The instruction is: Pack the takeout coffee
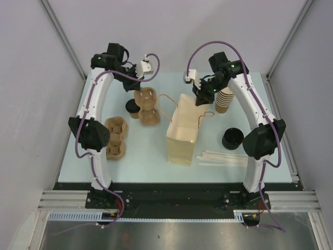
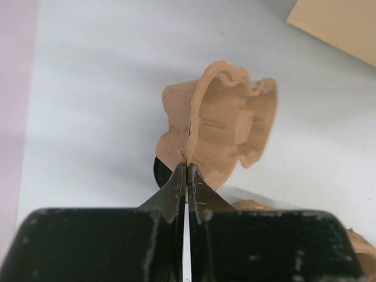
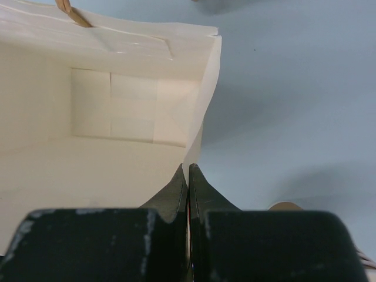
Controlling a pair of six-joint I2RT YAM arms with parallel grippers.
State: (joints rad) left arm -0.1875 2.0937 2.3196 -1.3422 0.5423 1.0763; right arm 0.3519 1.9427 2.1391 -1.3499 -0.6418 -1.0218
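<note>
- the left gripper (image 2: 186, 169) is pinching the rim of the brown moulded-pulp cup carrier (image 2: 229, 117), jaws squeezed right together on that thin edge
- the right gripper (image 3: 188, 170) is doing the same to the top edge of the cream paper bag (image 3: 117, 111), jaws closed on the wall, apparently bracing the mouth open
- the takeout coffee (image 1: 132, 107), a small tan paper cup with a round black lid, is sitting on the pale blue table (image 1: 145, 166) just beside the carrier, on its left, not in the carrier or the bag
- so I'm reading this as the carrier-handling step (could be wrong). Next move is probably lining the carrier up with the bag mouth without crumpling the pinched wall
- the left wrist view is only showing a sliver of black lid behind the carrier. I can't tell if the carrier is touching the table
</note>
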